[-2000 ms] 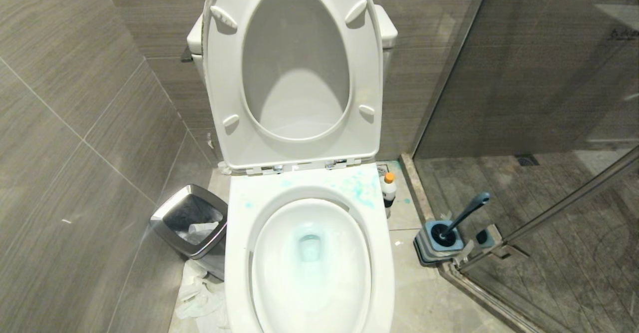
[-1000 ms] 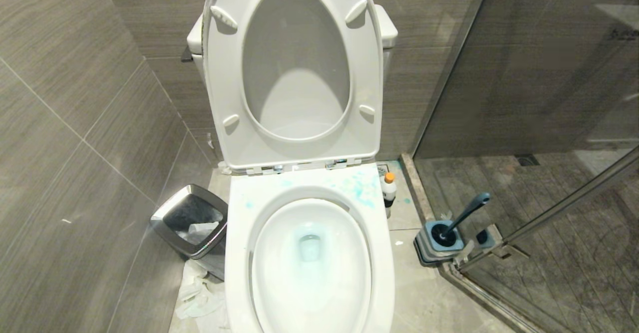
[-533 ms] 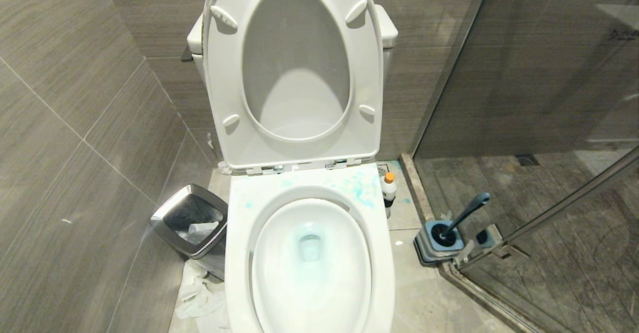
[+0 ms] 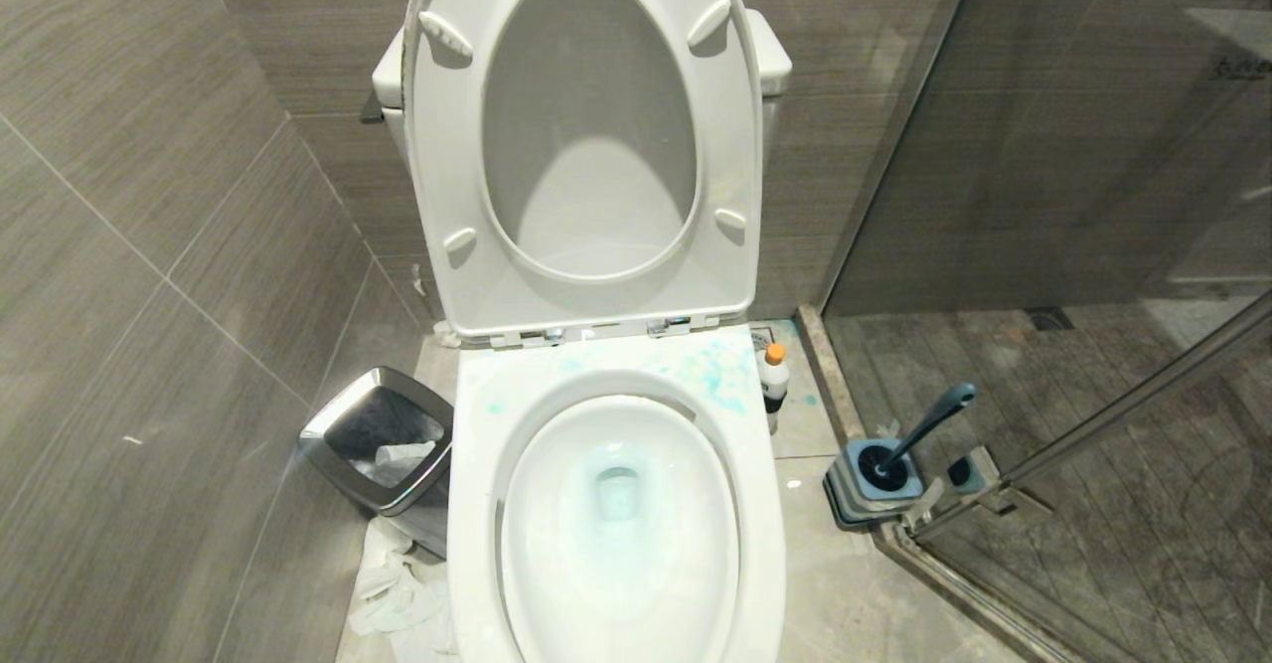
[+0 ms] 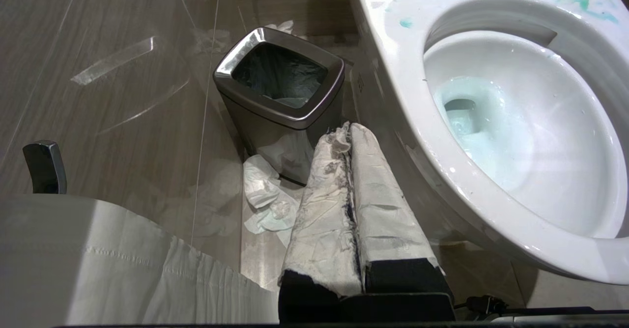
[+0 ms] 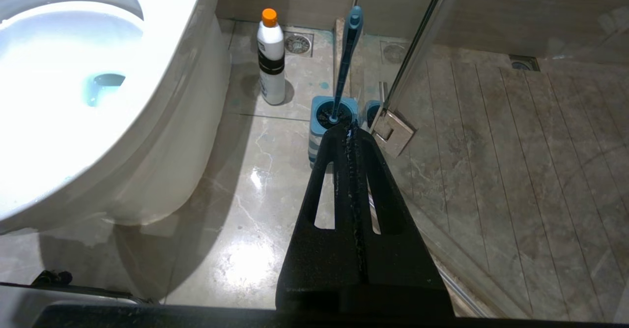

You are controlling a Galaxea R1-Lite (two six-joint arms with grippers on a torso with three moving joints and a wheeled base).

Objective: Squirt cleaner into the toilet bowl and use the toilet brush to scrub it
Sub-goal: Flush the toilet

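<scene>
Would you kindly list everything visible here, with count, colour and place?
toilet bowl: 1, white, centre; teal stains on rim, bluish water inside
seat and lid: 1 set, white, raised against tank
cleaner: 1, white with orange cap, upright on floor right of bowl
toilet brush: 1, blue-grey, standing in its holder
holder: 1, blue-grey, by glass shower door
bin: 1, steel, left of bowl
tissue: crumpled, white, floor beside bin
left gripper: 1, wrapped in white, shut, beside bin
right gripper: 1, black, shut, pointing at the holder
</scene>
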